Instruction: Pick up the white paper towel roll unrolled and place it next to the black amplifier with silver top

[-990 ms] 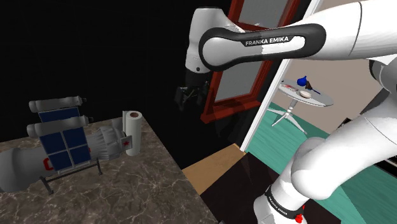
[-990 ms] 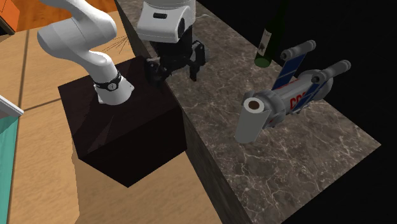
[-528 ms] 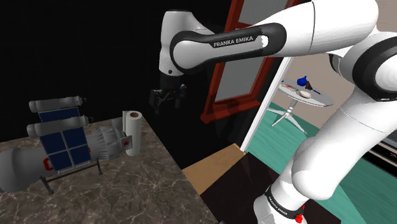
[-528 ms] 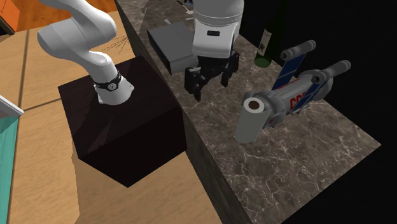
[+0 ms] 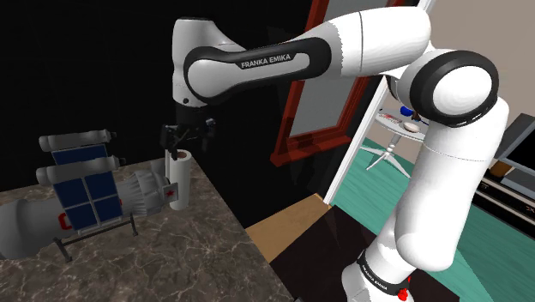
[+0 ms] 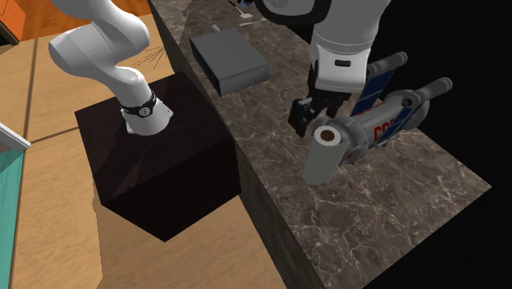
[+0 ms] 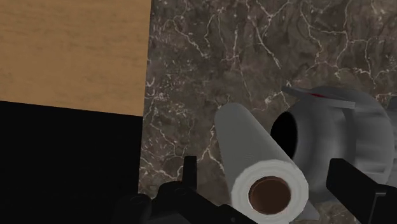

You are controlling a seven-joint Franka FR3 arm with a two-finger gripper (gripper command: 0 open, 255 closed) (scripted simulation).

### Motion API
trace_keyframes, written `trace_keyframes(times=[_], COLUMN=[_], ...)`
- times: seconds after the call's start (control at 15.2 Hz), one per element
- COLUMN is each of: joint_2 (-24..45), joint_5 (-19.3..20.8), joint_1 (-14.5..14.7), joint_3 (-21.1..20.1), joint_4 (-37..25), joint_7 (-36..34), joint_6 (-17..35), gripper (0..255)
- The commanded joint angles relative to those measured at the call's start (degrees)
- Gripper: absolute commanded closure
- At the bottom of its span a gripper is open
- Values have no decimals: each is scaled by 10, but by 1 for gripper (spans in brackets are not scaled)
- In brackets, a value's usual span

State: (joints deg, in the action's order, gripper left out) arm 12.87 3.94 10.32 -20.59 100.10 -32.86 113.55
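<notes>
Spacecraft model [image 6: 386, 123] partly behind arm [image 6: 345, 49]

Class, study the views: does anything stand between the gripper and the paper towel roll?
Nothing visible does. The open gripper hangs above the upright paper towel roll, fingers apart either side of its top; the grey model beside the roll is not in between.

place: home | marble counter [image 5: 171, 257] | wood floor [image 6: 49, 205] | round side table [image 5: 381, 150]
</notes>
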Motion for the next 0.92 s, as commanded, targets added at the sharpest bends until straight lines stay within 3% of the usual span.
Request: trace_keyframes(times=[0.0,0.46,0.86], joint_2=[31,50,50], joint_5=[8,17,17], joint_1=[9,11,11], joint_3=[-1,2,2], joint_4=[-31,3,3], joint_7=[-12,-17,-17], joint_6=[0,51,51], gripper=[0,0,0])
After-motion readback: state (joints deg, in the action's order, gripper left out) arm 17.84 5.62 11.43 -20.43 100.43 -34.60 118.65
